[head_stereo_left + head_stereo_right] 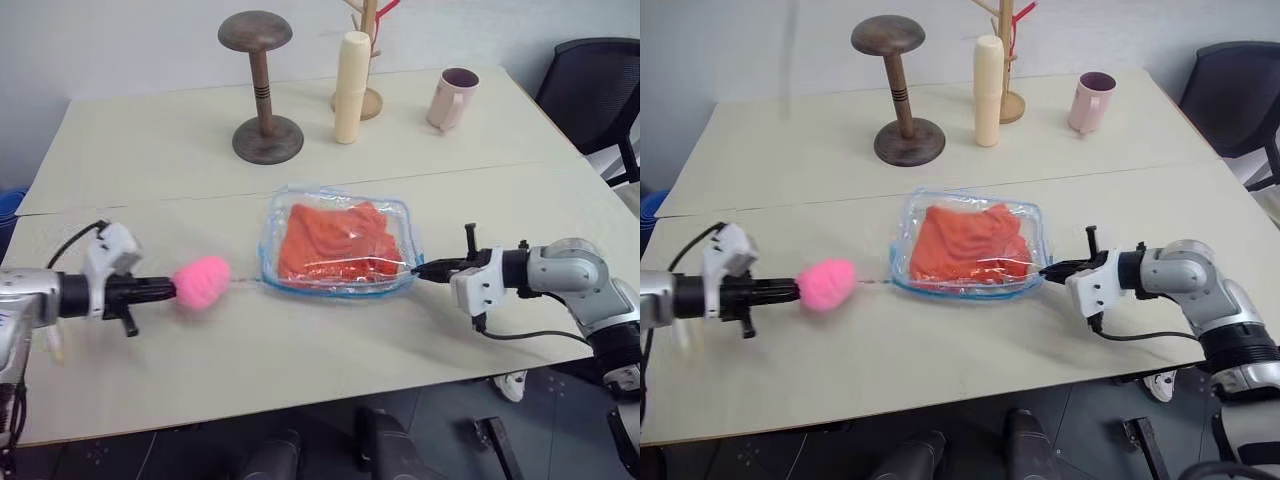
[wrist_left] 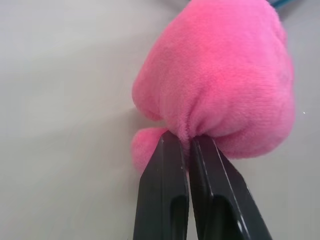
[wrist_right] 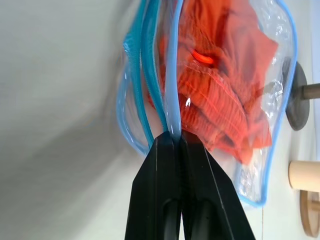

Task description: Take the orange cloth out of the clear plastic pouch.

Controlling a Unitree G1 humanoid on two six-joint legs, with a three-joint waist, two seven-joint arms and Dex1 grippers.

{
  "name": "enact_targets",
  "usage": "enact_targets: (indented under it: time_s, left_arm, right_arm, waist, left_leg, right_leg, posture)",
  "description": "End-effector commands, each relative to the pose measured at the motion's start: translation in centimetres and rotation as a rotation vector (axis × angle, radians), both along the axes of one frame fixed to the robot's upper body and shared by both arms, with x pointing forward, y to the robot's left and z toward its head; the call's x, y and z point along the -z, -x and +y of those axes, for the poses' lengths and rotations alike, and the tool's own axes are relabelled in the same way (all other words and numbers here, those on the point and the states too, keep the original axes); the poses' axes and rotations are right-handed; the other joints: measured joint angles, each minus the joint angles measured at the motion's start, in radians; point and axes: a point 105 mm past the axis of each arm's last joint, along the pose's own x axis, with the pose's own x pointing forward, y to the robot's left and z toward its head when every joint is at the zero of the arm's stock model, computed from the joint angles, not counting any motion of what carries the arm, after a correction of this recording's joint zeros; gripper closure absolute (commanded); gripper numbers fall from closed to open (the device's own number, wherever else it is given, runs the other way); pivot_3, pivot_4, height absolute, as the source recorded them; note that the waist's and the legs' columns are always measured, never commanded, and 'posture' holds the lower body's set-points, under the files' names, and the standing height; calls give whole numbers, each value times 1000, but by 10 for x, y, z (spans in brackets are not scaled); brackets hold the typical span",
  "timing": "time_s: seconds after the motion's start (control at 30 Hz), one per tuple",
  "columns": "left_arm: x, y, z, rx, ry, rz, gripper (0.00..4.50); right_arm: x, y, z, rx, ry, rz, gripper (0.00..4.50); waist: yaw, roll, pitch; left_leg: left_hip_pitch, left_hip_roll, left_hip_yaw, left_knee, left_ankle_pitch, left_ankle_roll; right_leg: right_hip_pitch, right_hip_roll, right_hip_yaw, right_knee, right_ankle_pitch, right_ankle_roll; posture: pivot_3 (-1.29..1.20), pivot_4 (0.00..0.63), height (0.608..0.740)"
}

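Left eye view: pale surface [image 1: 300,350] bearing clear plastic pouch [image 1: 338,208] near its middle, blue-trimmed, lying flat. Orange cloth [image 1: 335,240] inside pouch, bunched, not yet out. Pink pom-pom [image 1: 202,282] just off pouch's left side, joined to it by a thin chain. Left gripper [image 1: 168,290] near left edge of surface, fingers clamped on pom-pom. Right gripper [image 1: 422,270] toward right edge, fingers pinched on pouch's right rim. Toward far edge of surface: dark wooden hat stand [image 1: 262,90], cream cylinder [image 1: 351,87], pink mug [image 1: 452,99], branched wooden rack [image 1: 368,60] behind cylinder. Dark chair [image 1: 595,90] beyond far right corner.

Right eye view: same layout; pouch stretched between both grippers, pom-pom to one side, rim grip to the other.

Left wrist view: two black fingers [image 2: 162,195] together, pinching fluffy pile at base of pom-pom; plain surface behind.

Right wrist view: black fingers [image 3: 160,195] closed on light blue trim of pouch at zipper edge; orange cloth crumpled behind clear wall; base of hat stand and cream cylinder visible past pouch.
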Motion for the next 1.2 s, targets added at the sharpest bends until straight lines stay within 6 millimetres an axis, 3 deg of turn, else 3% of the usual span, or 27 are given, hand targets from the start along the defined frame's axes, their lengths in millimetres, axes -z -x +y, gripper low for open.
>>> enact_targets:
  time_s: [0.03, 0.17, 0.23, 0.37, 0.5, 0.57, 0.63, 0.73, 0.83, 0.9, 0.97, 1.07, 1.2]
  left_arm:
    - [-11, 5, -2, 26, 25, -18, 4500]
    - [-1, 5, -17, 63, 45, -3, 4500]
    - [8, 7, -25, 80, 54, 23, 4500]
    - [17, 8, -31, 69, 80, 57, 3386]
    - [18, 12, -22, 47, 88, 72, 2169]
    - [10, 13, -15, 34, 105, 64, 1611]
    - [-13, 7, -8, 25, 144, 16, 940]
    - [-59, -1, -17, 98, 151, -89, 159]
    - [-82, -4, -56, 311, -10, -198, 31]
    - [-78, -12, -88, 449, -164, -285, 31]
    - [-59, -22, -118, 596, -346, -388, 31]
    - [-37, -36, -143, 707, -492, -494, 31]
    - [-16, -50, -167, 774, -550, -580, 31]
  right_arm:
    - [-10, 2, -8, -5, -15, -43, 4478]
    - [-10, 1, -3, -4, -55, -15, 4478]
    - [-10, -1, -1, 17, -78, 18, 4038]
    - [-10, 2, -4, 40, -95, 56, 2857]
    - [-16, 12, -14, 108, -173, 111, 1476]
    - [-23, 18, -19, 166, -258, 163, 844]
    - [-33, 26, -22, 244, -401, 253, 106]
    - [-40, 45, -17, 329, -551, 427, 0]
    - [-43, 65, 1, 356, -686, 619, 0]
    - [-45, 73, 18, 355, -765, 702, 0]
    - [-44, 80, 36, 347, -804, 766, 0]
    - [-42, 87, 51, 344, -811, 800, 0]
    - [-38, 89, 58, 360, -804, 798, 0]
  waist:
    - [2, 0, 0]
    - [1, 0, 0]
    - [0, 0, 0]
    - [1, 0, 0]
    - [2, 0, 0]
    - [4, 1, 0]
    - [7, 1, 0]
    - [19, 1, 0]
    - [27, 1, 0]
    - [32, 2, -1]
    - [37, 3, -1]
    - [35, 2, 0]
    - [35, 1, 0]
  left_leg:
    - [0, 0, 0, 0, 0, 0]
    - [0, 0, 0, 0, 0, 0]
    - [0, 0, 0, 0, 0, 0]
    - [0, 1, -1, 0, 0, 0]
    - [0, 1, -1, 0, 0, 0]
    - [-1, 1, -1, 0, 0, 0]
    - [-1, 1, -1, 0, 0, 0]
    - [-3, 1, -5, 2, 0, -1]
    - [-4, 1, -5, 4, -1, -1]
    - [-2, 0, -4, 4, -1, 0]
    - [-2, 0, -3, 4, -1, 0]
    - [-3, 0, -2, 5, -1, 1]
    - [-5, 1, -1, 5, -1, 1]
  right_leg:
    - [0, 0, 0, 0, 0, 0]
    - [0, 0, 0, 0, 0, 0]
    - [0, 0, 1, 0, 0, 0]
    - [0, 0, 2, 0, 0, 0]
    - [0, 0, 2, 0, 0, 0]
    - [0, 0, 2, 0, 0, 0]
    - [0, 0, 2, 0, 0, -1]
    - [0, 0, 1, 0, 0, -1]
    - [1, -1, 0, 0, 1, -3]
    - [3, -2, 1, -2, 2, -2]
    - [4, -2, 2, -3, 2, -1]
    - [3, -1, 2, -4, 3, 0]
    - [0, 0, 1, -4, 3, 0]
  posture:
    - [0, 150, 740]
    - [0, 150, 740]
    - [0, 150, 740]
    - [0, 150, 740]
    - [0, 150, 740]
    - [0, 150, 740]
    - [0, 150, 740]
    - [0, 150, 740]
    - [0, 150, 740]
    - [0, 150, 740]
    - [0, 150, 740]
    - [0, 150, 740]
    - [0, 150, 740]
